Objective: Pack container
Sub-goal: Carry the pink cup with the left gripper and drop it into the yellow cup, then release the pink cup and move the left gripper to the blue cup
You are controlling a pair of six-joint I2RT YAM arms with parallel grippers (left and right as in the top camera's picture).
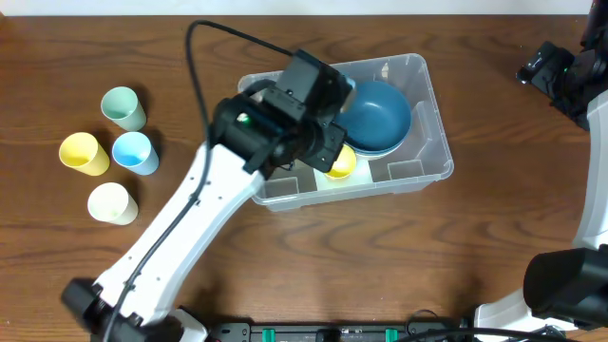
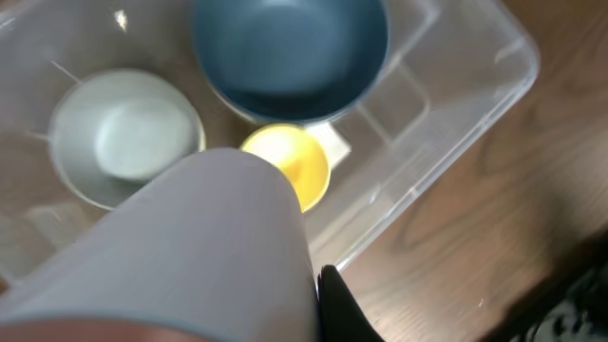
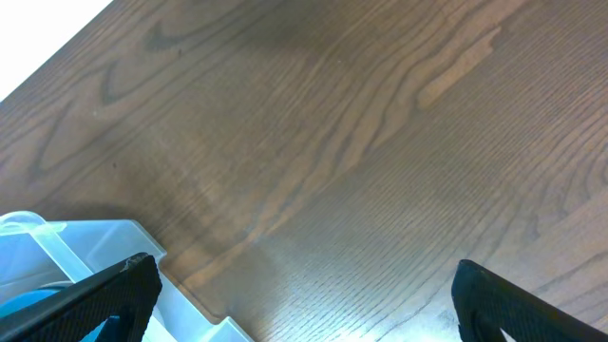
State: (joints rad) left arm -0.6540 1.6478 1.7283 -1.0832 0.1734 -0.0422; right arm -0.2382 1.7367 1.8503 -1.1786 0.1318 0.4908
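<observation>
The left gripper [image 1: 318,133] hangs over the clear container [image 1: 435,119], which sits right of centre on the wooden table [image 1: 494,237] and holds a blue bowl [image 1: 380,114], a white bowl [image 2: 123,138] and a yellow cup [image 1: 340,163]. A pale, blurred object [image 2: 190,256] fills its wrist view beside one dark finger; whether the jaws clench it cannot be told. The right gripper [image 3: 304,275], jaws spread wide, hovers above the table near a container corner. Four cups [image 1: 133,150] stand well to the left.
</observation>
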